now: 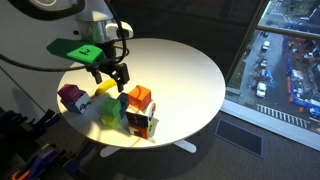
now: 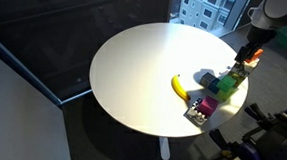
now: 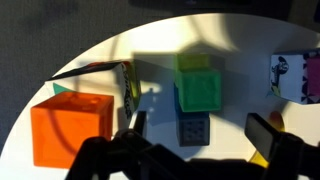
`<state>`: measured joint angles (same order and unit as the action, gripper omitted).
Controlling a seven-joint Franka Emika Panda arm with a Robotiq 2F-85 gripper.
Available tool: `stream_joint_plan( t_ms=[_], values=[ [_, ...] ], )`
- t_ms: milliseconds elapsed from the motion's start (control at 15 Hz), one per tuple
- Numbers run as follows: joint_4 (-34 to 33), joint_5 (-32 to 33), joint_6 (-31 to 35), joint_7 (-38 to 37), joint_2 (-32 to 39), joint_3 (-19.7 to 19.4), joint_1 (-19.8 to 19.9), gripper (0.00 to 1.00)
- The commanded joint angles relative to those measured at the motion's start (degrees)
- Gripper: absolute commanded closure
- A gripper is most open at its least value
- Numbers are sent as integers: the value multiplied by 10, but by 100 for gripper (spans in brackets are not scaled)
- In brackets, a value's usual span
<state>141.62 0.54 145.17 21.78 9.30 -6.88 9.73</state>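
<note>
- Jaws are wide apart with nothing between them. They hang over a cluster of toys near the edge of the round white worktop (image 1: pixel 190 65).
- Wrist view: a small grey-blue block (image 3: pixel 193 129) lies flat on the worktop, right in the gap between the two dark fingers (image 3: pixel 262 132). I see no contact with either one.
- A bright green plastic cube (image 3: pixel 198 93) sits just beyond that block. Whether the two touch or only sit close, I can't tell.
- A paler yellow-green block (image 3: pixel 195 63) sits behind the green cube, on the same line.
- A big orange cube (image 3: pixel 70 128) is off to one side, close to the nearer finger but apart from it.
- A printed box stands beneath the orange cube, beside the green cube.
- A white-and-purple printed item (image 3: pixel 295 78) is out at the other side, clear of the jaws.
- A yellow toy banana (image 2: pixel 180 87) lies on the cluster's side toward the worktop's middle, near the green cube in that exterior view.
- Progress, my read: the arm is placed over the cluster and that is all. Nothing is gripped or lifted, and some pieces rest on top of others.
- Not yet done: coming down to block level and closing on anything.
</note>
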Motion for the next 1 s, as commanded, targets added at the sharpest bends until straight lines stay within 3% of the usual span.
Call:
stream_joint_plan(
  t_ms=[0,933],
  values=[
    [14,15,34,-10,13,-3,3,0],
    [29,53,109,2,72,8,4,0]
  ],
)
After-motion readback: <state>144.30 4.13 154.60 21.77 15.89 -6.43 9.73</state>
